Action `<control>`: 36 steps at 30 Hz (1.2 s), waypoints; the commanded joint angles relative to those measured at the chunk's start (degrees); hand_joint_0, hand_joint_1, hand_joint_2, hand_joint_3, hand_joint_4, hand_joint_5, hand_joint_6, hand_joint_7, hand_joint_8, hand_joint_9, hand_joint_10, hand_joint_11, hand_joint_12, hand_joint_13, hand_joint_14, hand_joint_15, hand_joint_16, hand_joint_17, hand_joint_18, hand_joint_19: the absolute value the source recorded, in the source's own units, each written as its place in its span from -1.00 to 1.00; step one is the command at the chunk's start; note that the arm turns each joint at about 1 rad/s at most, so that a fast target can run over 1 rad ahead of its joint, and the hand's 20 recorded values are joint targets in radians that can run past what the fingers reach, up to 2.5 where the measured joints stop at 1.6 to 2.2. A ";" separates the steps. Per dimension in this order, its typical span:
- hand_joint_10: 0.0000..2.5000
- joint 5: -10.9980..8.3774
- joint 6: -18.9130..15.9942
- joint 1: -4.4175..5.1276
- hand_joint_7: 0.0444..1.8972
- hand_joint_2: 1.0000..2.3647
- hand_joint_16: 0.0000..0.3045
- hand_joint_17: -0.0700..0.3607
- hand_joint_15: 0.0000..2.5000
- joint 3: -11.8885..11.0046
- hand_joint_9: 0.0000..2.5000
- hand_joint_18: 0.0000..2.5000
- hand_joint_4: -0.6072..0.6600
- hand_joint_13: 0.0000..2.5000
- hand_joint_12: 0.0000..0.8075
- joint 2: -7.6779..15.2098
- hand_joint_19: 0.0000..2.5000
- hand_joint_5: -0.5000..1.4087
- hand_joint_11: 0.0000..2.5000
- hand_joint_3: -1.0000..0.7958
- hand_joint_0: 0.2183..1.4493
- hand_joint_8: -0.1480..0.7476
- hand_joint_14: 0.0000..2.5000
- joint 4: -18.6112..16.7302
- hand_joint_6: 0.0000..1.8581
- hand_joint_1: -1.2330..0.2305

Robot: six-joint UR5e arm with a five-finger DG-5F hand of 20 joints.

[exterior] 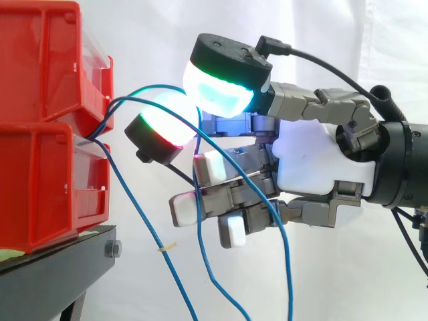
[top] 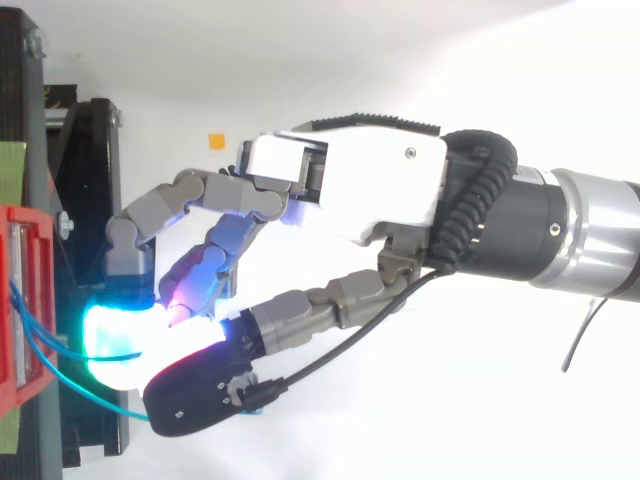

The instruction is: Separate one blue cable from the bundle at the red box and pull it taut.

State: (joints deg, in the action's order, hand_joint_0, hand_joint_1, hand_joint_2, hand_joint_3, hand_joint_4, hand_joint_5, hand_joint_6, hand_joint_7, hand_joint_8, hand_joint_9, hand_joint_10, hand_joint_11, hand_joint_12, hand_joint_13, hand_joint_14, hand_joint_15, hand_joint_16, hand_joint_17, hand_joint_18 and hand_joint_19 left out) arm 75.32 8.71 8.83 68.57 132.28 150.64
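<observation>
Hand [exterior: 314,154]: glowing pads [exterior: 217,90] pinching one blue cable [exterior: 144,87] | cable arcs slack from red bins [exterior: 40,180] | other strands [exterior: 148,221] hang loose.

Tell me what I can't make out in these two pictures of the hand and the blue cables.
1. Whether the hand grips any of the blue cables: in both views its own glow washes out the contact.
2. Where the blue cables end: in the side view the bottom edge cuts them off.
3. Where they start: in both views they are hidden in the red bins.
</observation>
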 commanded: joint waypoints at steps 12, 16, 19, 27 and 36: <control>-1.00 0.00 -0.01 -0.05 0.06 -1.00 -0.63 -0.08 -0.60 0.08 -0.73 -0.19 -0.47 -0.29 -0.03 -0.09 -0.34 -0.54 -0.89 0.09 -0.41 -0.14 -0.99 0.00 -0.11 -0.37; -1.00 -0.08 -0.09 0.04 0.06 -0.99 -0.63 -0.09 -0.59 0.08 -0.78 -0.16 -0.47 -0.24 -0.05 0.00 -0.34 -0.53 -0.95 0.07 -0.41 -0.16 -0.99 0.09 -0.12 -0.37; -1.00 -0.08 -0.09 0.04 0.11 -0.99 -0.63 -0.08 -0.55 0.08 -0.59 -0.18 -0.44 -0.24 -0.04 -0.09 -0.32 -0.53 -0.84 0.07 -0.41 -0.07 -0.99 0.27 -0.13 -0.37; -0.99 0.00 0.08 0.04 0.11 -1.00 -0.60 -0.05 -0.48 0.08 -0.39 -0.20 -0.42 -0.21 0.02 0.00 -0.31 -0.54 -0.67 0.08 -0.41 0.01 -0.98 0.09 -0.12 -0.36; -0.99 0.00 0.17 -0.05 0.11 -1.00 -0.60 -0.03 -0.53 0.08 -0.44 -0.24 -0.45 -0.27 0.03 0.00 -0.32 -0.53 -0.73 0.10 -0.42 -0.01 -0.99 0.27 -0.12 -0.36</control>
State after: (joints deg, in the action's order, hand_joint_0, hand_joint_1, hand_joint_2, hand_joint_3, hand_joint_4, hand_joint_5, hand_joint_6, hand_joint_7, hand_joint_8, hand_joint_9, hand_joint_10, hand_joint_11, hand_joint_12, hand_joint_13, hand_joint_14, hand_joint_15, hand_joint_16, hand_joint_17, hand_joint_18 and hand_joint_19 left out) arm 75.32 8.81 8.84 68.64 132.27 150.89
